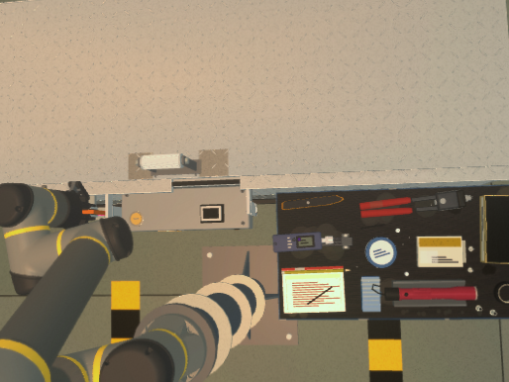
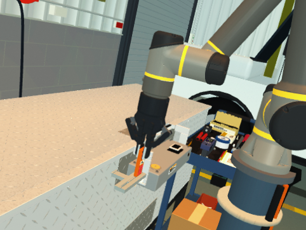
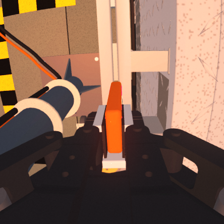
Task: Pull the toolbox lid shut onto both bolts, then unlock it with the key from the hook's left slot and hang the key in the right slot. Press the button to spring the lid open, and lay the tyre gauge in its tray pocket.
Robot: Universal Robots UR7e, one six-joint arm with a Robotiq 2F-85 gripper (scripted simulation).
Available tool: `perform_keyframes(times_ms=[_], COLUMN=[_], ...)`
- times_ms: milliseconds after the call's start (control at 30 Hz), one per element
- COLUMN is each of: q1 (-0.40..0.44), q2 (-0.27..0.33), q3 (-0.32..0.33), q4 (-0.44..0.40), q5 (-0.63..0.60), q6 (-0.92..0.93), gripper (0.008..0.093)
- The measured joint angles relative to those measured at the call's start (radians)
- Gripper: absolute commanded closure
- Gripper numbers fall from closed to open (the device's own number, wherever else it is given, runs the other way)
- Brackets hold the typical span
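The orange key [image 3: 114, 121] [image 2: 138, 164] [image 1: 93, 212] sits between my gripper's [image 3: 114, 131] [image 2: 143, 152] two finger pads, gripped by its handle and pointing down at the hook bracket [image 2: 128, 181] on the left end of the lock box [image 2: 165, 166] [image 1: 184, 210]. The box carries an orange button [image 1: 135, 217] [image 2: 155, 166] and a black keyhole plate [image 1: 211, 213] [image 2: 175, 147]. The toolbox lid [image 1: 247, 84] lies flat, its white handle [image 1: 161, 161] near the front edge. The tyre gauge [image 1: 311, 242] lies on the dark tray [image 1: 396, 252].
Behind the work is a grey wall with a dark door frame [image 2: 125, 41]. The tray also holds red pliers [image 1: 396, 205], a red torch [image 1: 431, 293] and a notepad [image 1: 313, 290]. My arm's base [image 1: 213, 307] stands in front, and cardboard boxes [image 2: 196, 216] sit below.
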Motion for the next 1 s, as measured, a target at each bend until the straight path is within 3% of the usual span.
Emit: perform_keyframes(times_ms=[567, 1000], q1=[0.0, 0.0], q2=[-0.001, -0.001], q3=[-0.001, -0.001], q4=[0.002, 0.002], q5=[0.0, 0.0], q6=[0.0, 0.0], gripper=[0.0934, 0.0674])
